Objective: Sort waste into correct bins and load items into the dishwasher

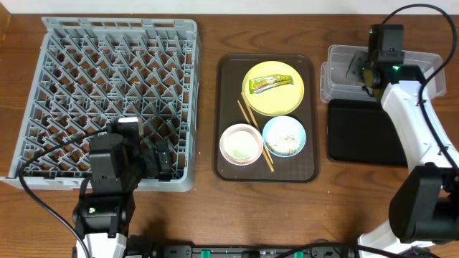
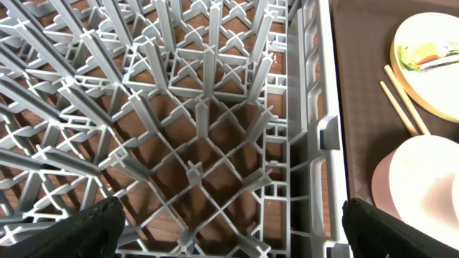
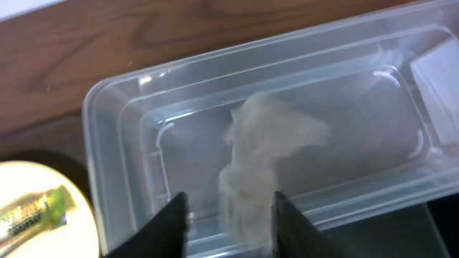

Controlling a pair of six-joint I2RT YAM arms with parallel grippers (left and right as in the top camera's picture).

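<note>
Overhead and wrist views of your two arms at the wooden surface (image 1: 208,29). Your right claw (image 3: 229,226) hangs over the clear tub (image 3: 129,165) at the far right with its fingers spread. A blurred whitish wad (image 3: 265,136) lies between them inside the tub, with a gap showing on its left side. The black tray (image 1: 362,132) sits just near of the tub. Your left claw (image 2: 240,229) is spread wide and holds nothing, poised over the near right corner of the grey dish rack (image 1: 107,93), which fills the left of the scene. Between rack and bins lies the brown serving tray (image 1: 229,93). On its far half is the yellow plate (image 1: 280,102), carrying the yellow-green wrapper (image 1: 270,83). On its near half are the pinkish-white bowl (image 1: 241,143) and, to its right, the light blue bowl (image 1: 301,129) holding the food scraps (image 1: 283,143). The chopsticks (image 1: 255,136) lie slantwise between the two bowls.
</note>
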